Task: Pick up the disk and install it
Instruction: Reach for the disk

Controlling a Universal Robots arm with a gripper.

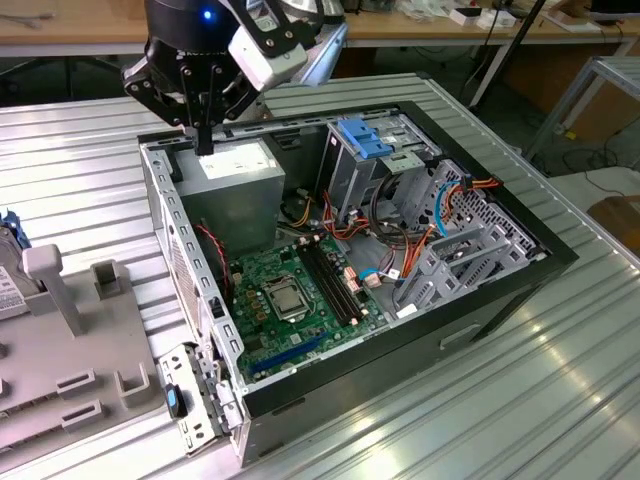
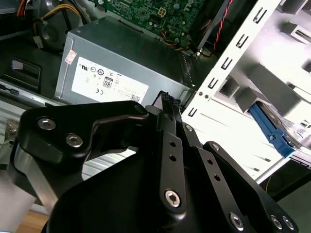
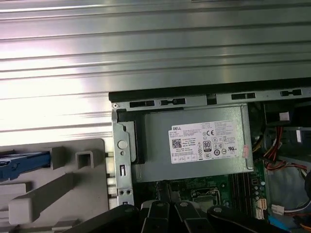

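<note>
Hand (image 1: 204,138) is hovering over the power supply (image 1: 236,166), fingers (image 2: 171,145) pressed together, empty, while the disk (image 3: 22,162) is lying well apart on the grey fixture (image 3: 82,189); grasping it well likely means opening wide and squaring to its blue rails (image 2: 270,130).

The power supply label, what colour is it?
White with dark print; the label shows best in the first wrist view.
</note>
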